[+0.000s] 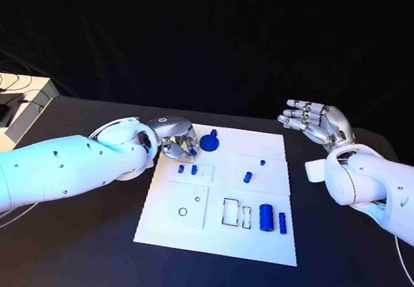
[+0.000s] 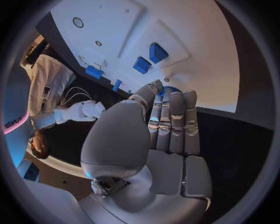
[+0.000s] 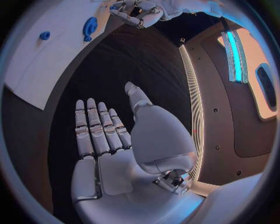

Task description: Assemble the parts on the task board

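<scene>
Parts [image 1: 265, 217] are small blue pieces on white board [image 1: 216, 242].

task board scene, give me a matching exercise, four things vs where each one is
Things:
1. left hand
2. right hand
3. two blue cylinders
4. white box with a mouse on it

Places:
A. off the board, raised past its far right corner
B. lying side by side on the board's near right part
C. at the board's far left corner
D. at the table's left edge

Pairs: 1-C, 2-A, 3-B, 4-D
</scene>
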Robot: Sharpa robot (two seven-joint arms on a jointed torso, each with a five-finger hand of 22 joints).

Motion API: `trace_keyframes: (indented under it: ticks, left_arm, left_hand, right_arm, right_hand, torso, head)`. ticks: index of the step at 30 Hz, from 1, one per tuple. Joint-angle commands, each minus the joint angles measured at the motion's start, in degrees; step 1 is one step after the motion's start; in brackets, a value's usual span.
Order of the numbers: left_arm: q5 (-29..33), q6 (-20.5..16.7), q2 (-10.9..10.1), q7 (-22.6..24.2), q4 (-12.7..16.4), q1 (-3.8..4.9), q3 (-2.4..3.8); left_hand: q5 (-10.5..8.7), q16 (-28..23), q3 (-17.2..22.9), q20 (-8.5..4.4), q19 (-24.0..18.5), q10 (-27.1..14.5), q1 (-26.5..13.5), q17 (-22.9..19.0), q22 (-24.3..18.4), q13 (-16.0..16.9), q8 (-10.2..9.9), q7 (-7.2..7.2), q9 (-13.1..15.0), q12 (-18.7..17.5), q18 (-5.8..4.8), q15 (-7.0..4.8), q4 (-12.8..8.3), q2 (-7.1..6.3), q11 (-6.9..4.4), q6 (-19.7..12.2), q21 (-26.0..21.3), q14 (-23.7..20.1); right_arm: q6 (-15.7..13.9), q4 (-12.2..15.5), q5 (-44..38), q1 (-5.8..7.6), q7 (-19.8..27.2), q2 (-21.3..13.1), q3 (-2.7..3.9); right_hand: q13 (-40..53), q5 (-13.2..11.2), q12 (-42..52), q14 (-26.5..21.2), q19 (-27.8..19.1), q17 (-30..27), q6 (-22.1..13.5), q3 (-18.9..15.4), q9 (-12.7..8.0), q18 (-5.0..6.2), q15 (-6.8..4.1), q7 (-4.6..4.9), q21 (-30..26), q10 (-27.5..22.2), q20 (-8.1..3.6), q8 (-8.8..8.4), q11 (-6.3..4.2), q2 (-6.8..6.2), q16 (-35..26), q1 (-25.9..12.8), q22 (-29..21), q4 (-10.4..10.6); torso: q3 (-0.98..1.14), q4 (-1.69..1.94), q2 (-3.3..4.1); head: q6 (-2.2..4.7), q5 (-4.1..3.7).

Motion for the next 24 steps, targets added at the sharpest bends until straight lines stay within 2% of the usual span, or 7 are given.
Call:
trace_keyframes:
  ticks: [1, 10, 24]
  left_arm:
    - [0.08, 1.15, -0.21, -0.06, 0.09, -0.02, 0.11]
    - [-0.31, 3.96, -0.45, -1.31, -0.42, -0.01, 0.18]
    - [-0.53, 4.71, 0.13, -1.73, -1.06, 0.0, 0.18]
  left_hand:
    - [0.27, -0.42, 0.03, 0.05, 0.22, 0.39, 0.3, 0.06, 0.05, 0.03, 0.24, 0.09, 0.05, 0.19, 0.92, -0.05, -0.35, 0.43, 0.0, 0.35, -0.01, 0.32]
    - [0.27, -0.58, -0.03, 0.03, 0.1, 0.28, 0.18, 0.1, 0.03, 0.02, 0.22, 0.08, 0.04, 0.18, 0.83, -0.02, -0.3, 0.46, 0.02, 0.27, -0.17, 0.16]
    - [0.27, -0.6, -0.03, 0.01, 0.07, 0.21, 0.19, 0.14, 0.03, 0.02, 0.22, 0.09, 0.04, 0.17, 0.8, -0.01, -0.3, 0.47, 0.04, 0.21, -0.22, 0.15]
  right_arm:
    - [0.73, -0.02, -0.37, 0.0, 0.73, -0.01, 0.04]
    - [0.79, -0.02, -0.37, 0.0, 0.68, 0.0, 0.04]
    - [0.82, -0.04, -0.59, -0.01, 0.66, 0.07, 0.04]
  right_hand:
    - [0.04, 0.33, -0.17, -0.53, -0.56, -0.02, -0.34, -0.27, 0.03, -0.18, 0.1, 3.42, -0.14, -0.38, 0.06, -0.18, -0.07, 0.15, 0.06, 0.2, -0.03, 0.18]
    - [0.04, 0.33, -0.17, -0.53, -0.56, -0.02, -0.34, -0.27, 0.03, -0.18, 0.1, 3.42, -0.14, -0.38, 0.06, -0.18, -0.07, 0.15, 0.06, 0.2, -0.03, 0.18]
    - [0.04, 0.33, -0.17, -0.53, -0.56, -0.02, -0.34, -0.27, 0.03, -0.18, 0.1, 3.42, -0.14, -0.38, 0.06, -0.18, -0.07, 0.15, 0.06, 0.2, -0.03, 0.18]
  torso:
    - [-0.02, 0.02, 0.02]
    - [-0.06, 0.04, 0.0]
    - [0.02, -0.07, 0.01]
  head:
    - [-0.1, -0.04]
    - [-0.22, -0.06]
    - [-0.21, 0.01]
